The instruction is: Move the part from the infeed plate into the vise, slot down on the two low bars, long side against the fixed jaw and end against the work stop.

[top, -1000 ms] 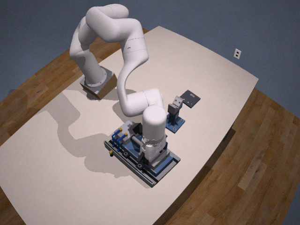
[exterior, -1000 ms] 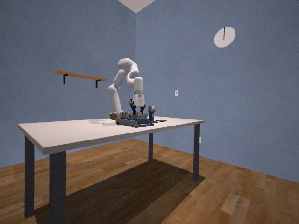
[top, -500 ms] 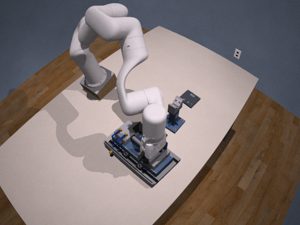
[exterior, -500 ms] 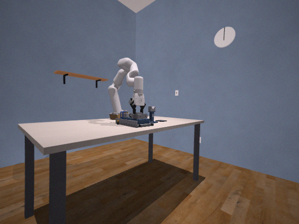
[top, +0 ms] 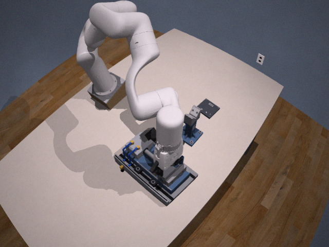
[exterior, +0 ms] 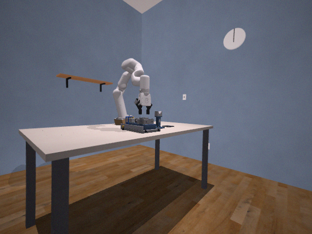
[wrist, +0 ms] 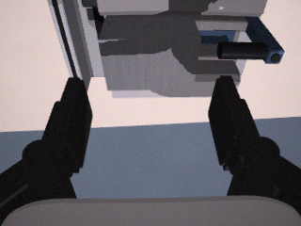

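The dark work stop rod (wrist: pixel 241 51) points at the part's right end; I cannot tell whether they touch. My gripper (wrist: pixel 150 95) is open and empty, hanging in the air above the part, one finger on each side of it and touching nothing. In the side view the gripper (exterior: pixel 143 110) is clearly above the vise (exterior: pixel 141 124). The dark infeed plate (top: pixel 208 107) is bare. My wrist hides most of the jaws in the overhead view.
The V-block (top: pixel 192 117) stands on a blue foot between the vise and the infeed plate. Blue hoses with yellow fittings (top: pixel 130 150) rise at the vise's cylinder end. My arm's base (top: pixel 106 91) sits at the back of the table.
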